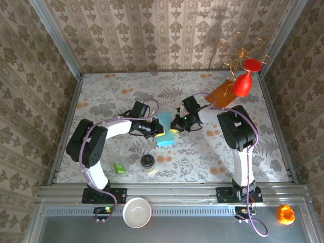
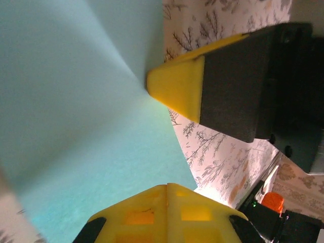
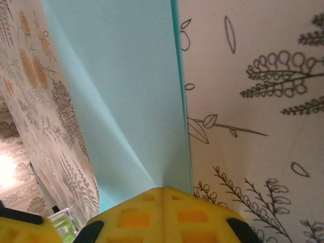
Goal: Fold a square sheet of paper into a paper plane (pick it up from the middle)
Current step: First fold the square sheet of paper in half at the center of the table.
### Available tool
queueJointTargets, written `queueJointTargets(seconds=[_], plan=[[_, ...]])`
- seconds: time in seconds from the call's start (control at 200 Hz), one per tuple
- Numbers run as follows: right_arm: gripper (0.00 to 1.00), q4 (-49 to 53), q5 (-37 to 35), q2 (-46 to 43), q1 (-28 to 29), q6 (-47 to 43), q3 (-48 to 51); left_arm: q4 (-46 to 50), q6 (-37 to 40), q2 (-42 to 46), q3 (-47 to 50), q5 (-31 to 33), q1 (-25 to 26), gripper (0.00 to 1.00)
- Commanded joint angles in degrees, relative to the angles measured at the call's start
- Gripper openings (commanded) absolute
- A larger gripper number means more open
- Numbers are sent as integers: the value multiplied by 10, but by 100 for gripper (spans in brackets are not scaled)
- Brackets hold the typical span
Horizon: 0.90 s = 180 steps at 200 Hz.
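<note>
The square sheet of paper [image 1: 165,132] is light blue and sits mid-table between both grippers, bent along a soft crease. My left gripper [image 1: 158,132] meets its left edge, yellow fingers pressed together. In the left wrist view the paper [image 2: 76,116] spreads out from my shut left gripper [image 2: 167,186]. My right gripper [image 1: 174,128] pinches the right edge. The right wrist view has the paper [image 3: 126,86] creasing down into the shut right gripper [image 3: 163,189]. The right gripper's yellow fingertip [image 2: 174,91] also appears across the sheet in the left wrist view.
An orange-brown sheet [image 1: 221,93] lies at the back right beside a red glass shape [image 1: 243,83] on a wire stand [image 1: 242,53]. A green object [image 1: 120,167] and a dark-lidded jar [image 1: 148,162] sit near the front. A white bowl [image 1: 137,211] and an orange object [image 1: 285,214] rest on the front rail.
</note>
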<state>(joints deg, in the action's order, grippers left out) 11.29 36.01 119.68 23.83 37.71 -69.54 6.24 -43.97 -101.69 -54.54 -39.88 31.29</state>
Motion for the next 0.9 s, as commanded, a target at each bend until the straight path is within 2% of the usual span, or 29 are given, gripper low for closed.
queueJointTargets(seconds=[0.0,0.32,0.55,0.69,0.72,0.895], plan=[[2,171,-227,115,-3,10,76,20,-1,-24,7,2,0,0],[2,171,-230,117,-4,7,72,5,0,-5,111,10,-37,0],[2,174,-232,116,-5,6,72,58,23,64,105,21,-67,0],[2,173,-232,116,-5,7,74,58,21,75,64,16,-56,0],[2,172,-231,115,-6,7,75,58,20,71,55,20,-31,0],[2,169,-230,116,-5,9,75,76,13,20,15,57,16,0]])
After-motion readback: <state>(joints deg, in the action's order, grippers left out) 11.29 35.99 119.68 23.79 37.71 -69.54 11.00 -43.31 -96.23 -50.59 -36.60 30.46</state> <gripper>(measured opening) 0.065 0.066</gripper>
